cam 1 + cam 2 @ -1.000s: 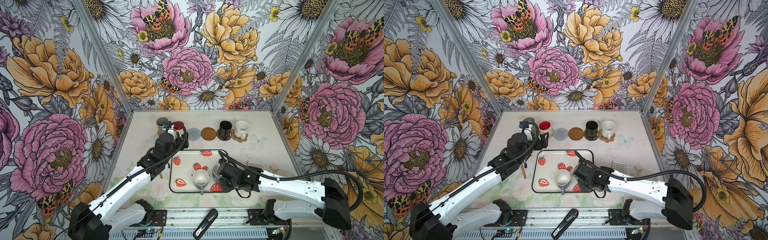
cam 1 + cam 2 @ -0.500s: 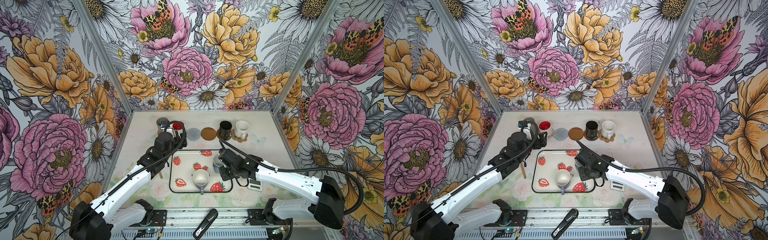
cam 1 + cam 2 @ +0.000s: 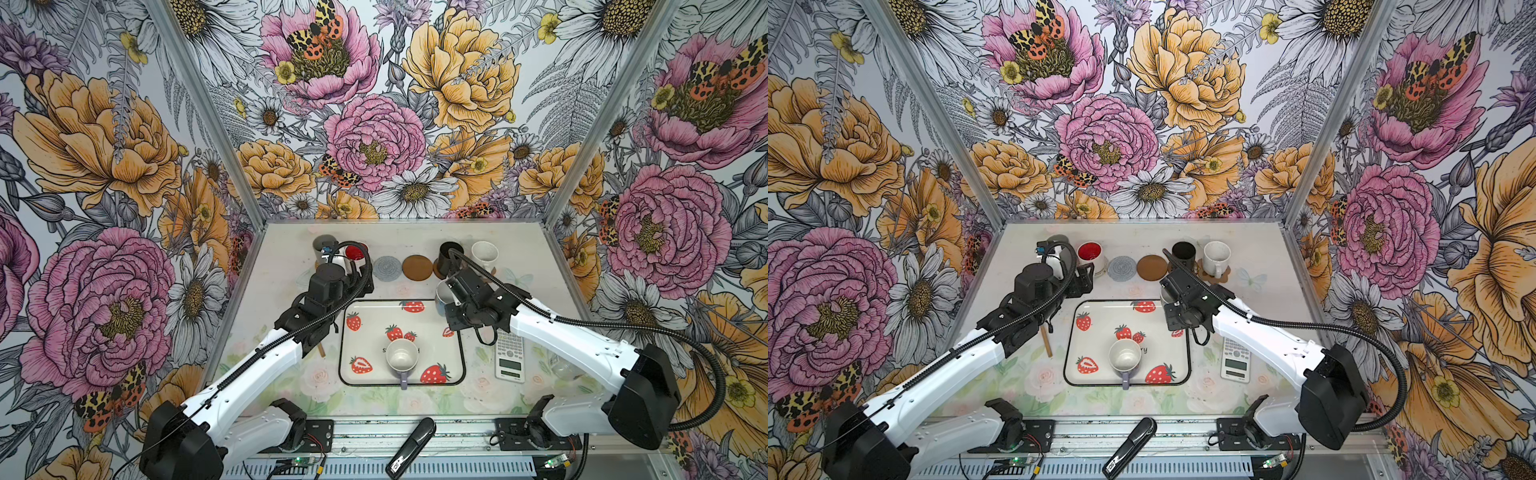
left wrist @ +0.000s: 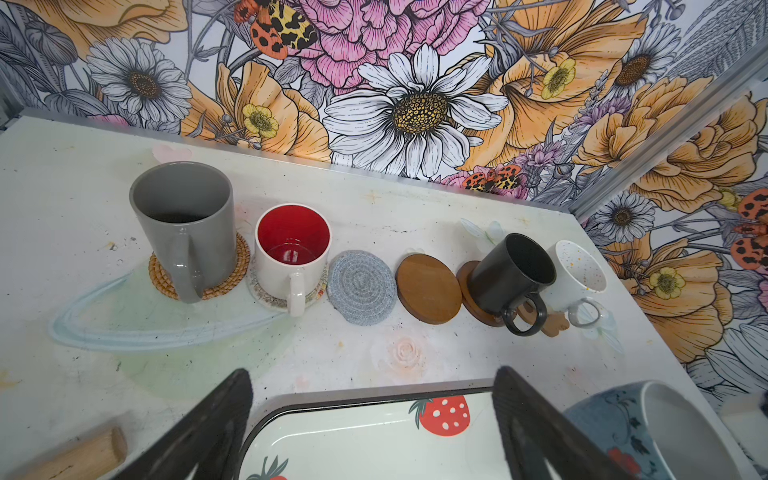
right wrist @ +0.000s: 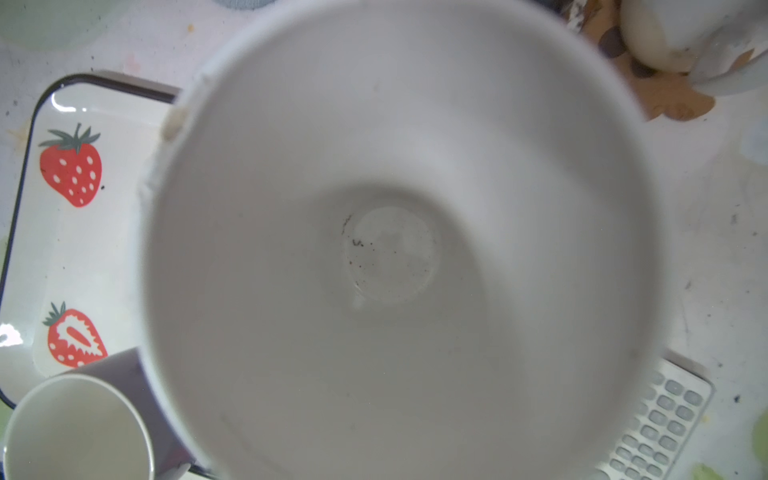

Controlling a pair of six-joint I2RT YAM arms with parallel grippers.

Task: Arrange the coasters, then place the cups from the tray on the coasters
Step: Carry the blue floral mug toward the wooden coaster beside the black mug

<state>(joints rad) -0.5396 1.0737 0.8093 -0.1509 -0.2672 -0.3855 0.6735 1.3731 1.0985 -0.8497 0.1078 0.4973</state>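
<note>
my right pincer point(image 3: 447, 296) is clamped on the blue cup point(image 3: 440, 300), which hangs clear of the surface above the far right corner of the strawberry tray point(image 3: 368, 340). from my right wrist the cup's white inside point(image 5: 395, 249) fills nearly the whole frame, out of focus, and my own fingers cannot be made out there. my left pincer point(image 4: 372, 374) stands with its jaws wide apart and nothing between them, poised over the tray's far left corner and facing the row along the back of the table point(image 4: 83, 174). in that row, left to right in both top views: the grey cup point(image 4: 183, 216) upright on the rattan coaster point(image 4: 237, 270); the white cup with a red inside point(image 4: 293, 245) on the cream crochet coaster point(image 4: 264, 296); the grey-blue crochet coaster point(image 4: 361, 286), bare; a brown disc point(image 4: 428, 289), also bare; the black cup point(image 4: 511, 274) on a second brown disc point(image 4: 467, 276); and the speckled white cup point(image 4: 577, 270) on the paw-shaped coaster point(image 4: 555, 326). neighbouring coasters touch or nearly touch. the blue cup is near the bare brown disc, just short of the row. one cup stands on the tray, the lavender cup point(image 3: 402, 358), upright with its handle toward the near edge. a white calculator point(image 3: 510, 357) lies on the table just right of the tray, under my right arm, and a short wooden stick point(image 3: 321, 351) lies just left of the tray, beneath my left arm.
</note>
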